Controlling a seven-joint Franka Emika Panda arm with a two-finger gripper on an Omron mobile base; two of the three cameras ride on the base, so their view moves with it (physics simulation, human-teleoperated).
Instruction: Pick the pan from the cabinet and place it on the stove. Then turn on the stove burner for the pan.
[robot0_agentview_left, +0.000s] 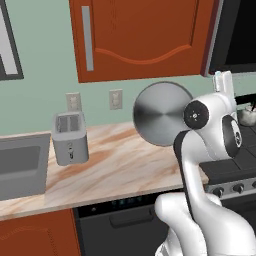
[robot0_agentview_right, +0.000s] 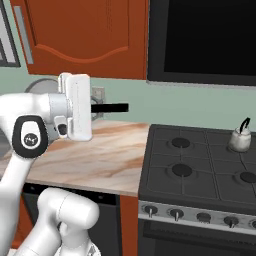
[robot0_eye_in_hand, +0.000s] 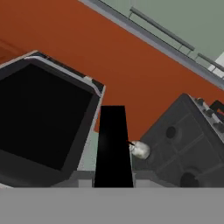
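Note:
My gripper (robot0_agentview_right: 92, 107) is shut on the pan's dark handle (robot0_agentview_right: 111, 107), which sticks out level toward the stove (robot0_agentview_right: 200, 160). The silver-grey pan (robot0_agentview_left: 162, 114) hangs tipped on its side above the counter, its round underside facing the left base camera. In the hand view the black handle (robot0_eye_in_hand: 113, 146) runs straight up from the fingertips. Above and behind the pan is the red-brown wall cabinet (robot0_agentview_left: 140, 35), its doors closed. The stove's grates are bare apart from a kettle, and its knobs (robot0_agentview_right: 175, 214) line the front edge.
A small white kettle (robot0_agentview_right: 240, 140) stands on the stove's back right burner. A toaster (robot0_agentview_left: 70, 137) sits on the marble counter (robot0_agentview_left: 120, 165), with the grey sink (robot0_agentview_left: 20, 165) to its left. A black microwave (robot0_agentview_right: 200, 40) hangs over the stove.

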